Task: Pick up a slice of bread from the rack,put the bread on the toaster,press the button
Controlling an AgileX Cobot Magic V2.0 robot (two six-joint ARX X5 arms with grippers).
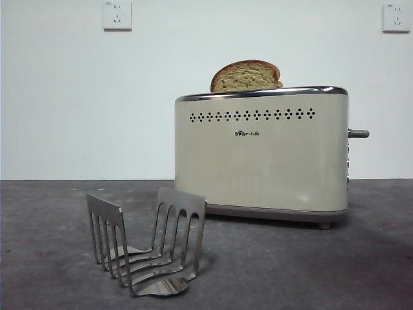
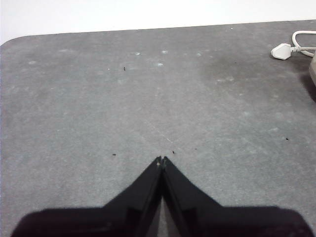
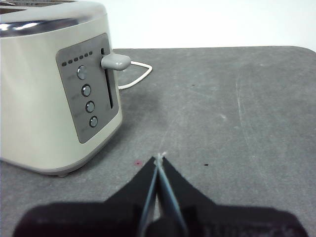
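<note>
The slice of bread [image 1: 246, 76] stands in the top slot of the cream toaster [image 1: 261, 155], its rounded brown crust sticking out above the chrome rim. The steel rack [image 1: 147, 240] sits empty on the table in front, to the toaster's left. The button [image 1: 359, 134] is a grey lever knob at the top of its slot on the toaster's narrow end [image 3: 115, 61]. My right gripper [image 3: 160, 159] is shut with nothing in it, well above the table, a short way off that end of the toaster [image 3: 49, 94]. My left gripper [image 2: 162, 160] is shut over bare table, holding nothing.
A white plug and cord [image 2: 291, 49] lie on the grey table [image 1: 322, 271] behind the toaster. A row of round side buttons [image 3: 86, 91] sits below the lever. Two wall sockets [image 1: 117, 15] are on the white wall.
</note>
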